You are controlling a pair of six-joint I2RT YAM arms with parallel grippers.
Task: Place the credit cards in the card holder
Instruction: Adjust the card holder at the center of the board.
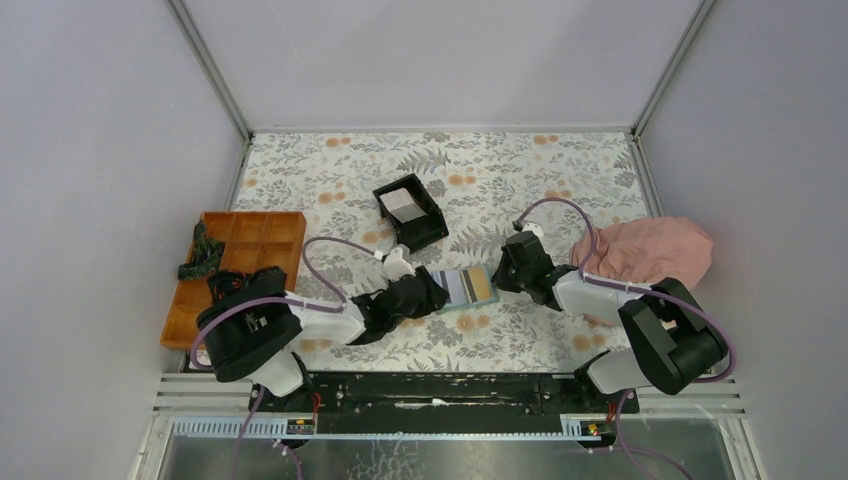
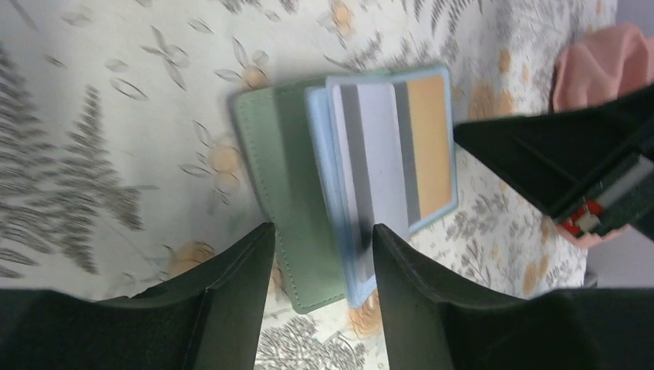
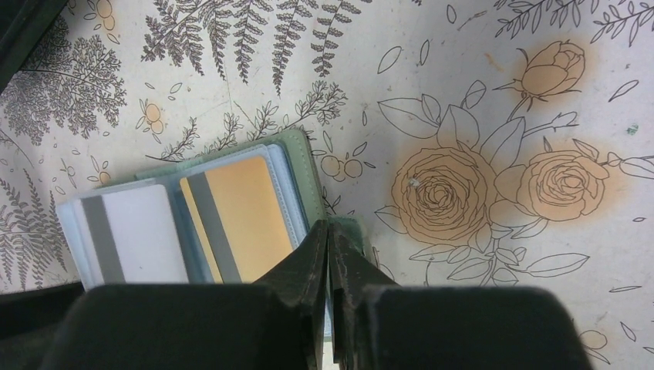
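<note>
The card holder point(image 1: 468, 287) lies open on the floral table between my two grippers, with its sage-green cover point(image 2: 285, 169) and blue sleeves showing. A pale credit card point(image 3: 139, 231) with a grey stripe sits in one blue sleeve, beside a tan face point(image 3: 239, 220). My left gripper point(image 2: 321, 227) is open, its fingers point(image 2: 231, 293) standing either side of the holder's near end without touching it. My right gripper point(image 3: 330, 227) is shut on the holder's green edge. Another pale card point(image 1: 403, 205) lies inside the black box point(image 1: 425, 225).
An orange compartment tray point(image 1: 250, 245) stands at the left with a dark patterned item in it. A pink cloth point(image 1: 650, 250) is heaped at the right, next to the right arm. Grey walls close in the table on three sides.
</note>
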